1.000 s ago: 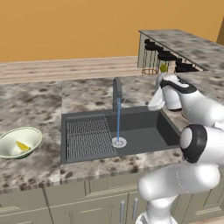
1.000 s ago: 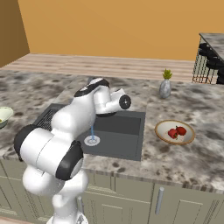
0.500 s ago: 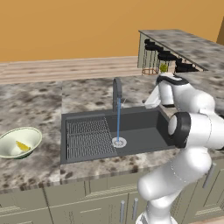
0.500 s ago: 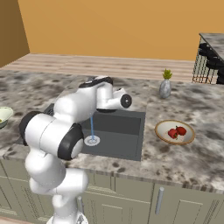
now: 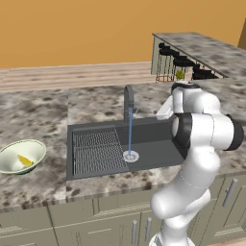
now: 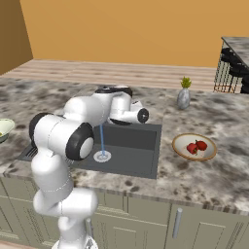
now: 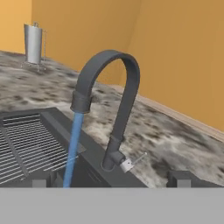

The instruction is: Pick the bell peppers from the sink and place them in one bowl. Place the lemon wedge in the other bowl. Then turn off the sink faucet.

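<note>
1. The claw [image 7: 114,177] is spread wide and has nothing in it. In the hand view its two dark tips poke up at the bottom, one on each side of the base of the sink faucet [image 7: 114,109].
2. What just changed: a second ago the hand was still off to the right end of the sink [image 5: 158,144], and now the arm has swung in and the camera looks straight at the spout. So the carrying looks finished and this is the line-up for the tap.
3. The small pale side handle [image 7: 127,165] sits low on the stem, just in front of the claw, not touched yet as far as I can tell.
4. Water [image 7: 73,148] is still running, a blue stream down onto the drain [image 5: 130,155] beside the wire rack [image 5: 96,149].
5. Both bell peppers [image 6: 196,146] lie in the shallow tan bowl [image 6: 181,151] on the desk [image 6: 214,170], right of the sink.
6. The lemon wedge [image 5: 24,160] is in the green bowl [image 5: 14,153], far left.
7. My read: only the faucet is left.
</note>
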